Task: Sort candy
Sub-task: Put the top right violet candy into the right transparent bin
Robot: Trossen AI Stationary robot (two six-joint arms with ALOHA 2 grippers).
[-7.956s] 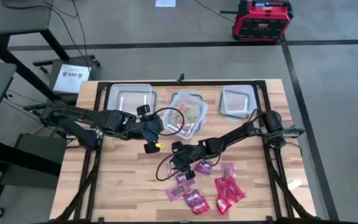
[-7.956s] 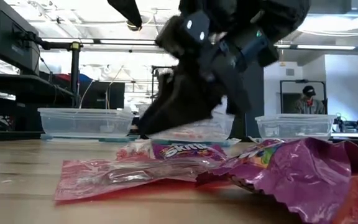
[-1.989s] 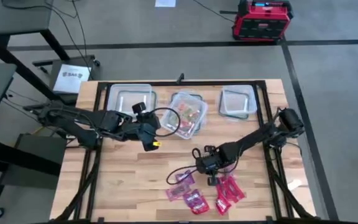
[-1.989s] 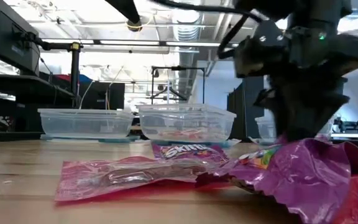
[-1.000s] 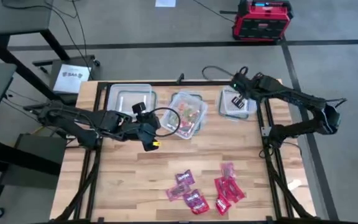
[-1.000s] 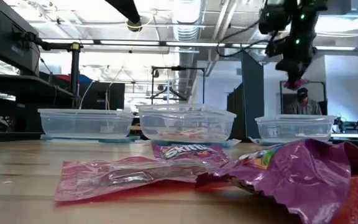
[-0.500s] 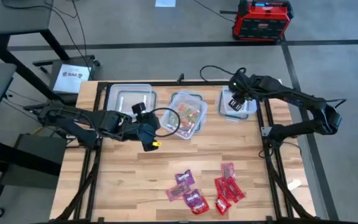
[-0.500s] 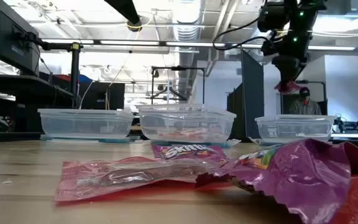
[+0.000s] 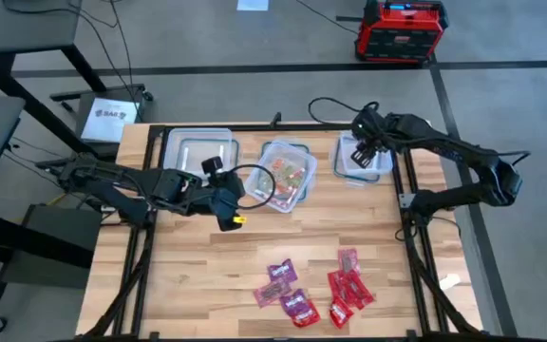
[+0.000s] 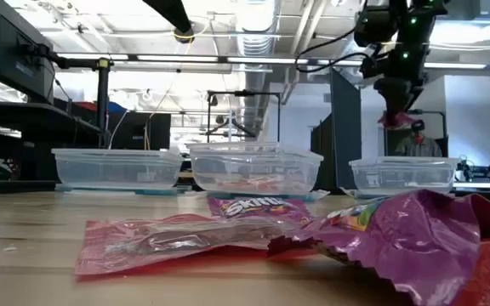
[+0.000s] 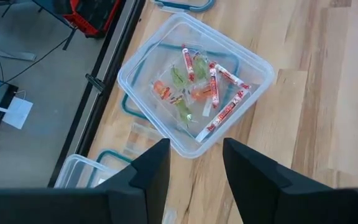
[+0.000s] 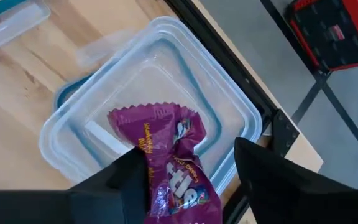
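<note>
Right gripper: jaws open wide, having just let go of a purple Skittles packet, which is still between the two fingers directly above the right-hand clear container. The low view shows the same packet well clear of the container's rim, just let go. The height and centring are consistent with a release into that container; the packet is floppy, so a drop from over the middle would keep it off the walls. The container appears to hold nothing else, though its floor is partly hidden by the packet.

Left gripper: jaws apart and holding nothing. It hovers beside the middle container, looking down on it. This arm appears to be waiting where it does not cross the right arm's path.

Middle container contents: small wrapped sweets, red-striped rolls with green and orange pieces, lying loose on its floor. This suggests one kind per container. The left-hand container shows no candy from above.

Unsorted stock: red and pink flat packets lie in a loose cluster on the near part of the tabletop, well apart from all three containers. Several overlap or touch, so a single packet may be awkward to lift alone. In the low view the nearest ones lie flat and crumpled.

Judgement: the sort is part done; most packets remain.
</note>
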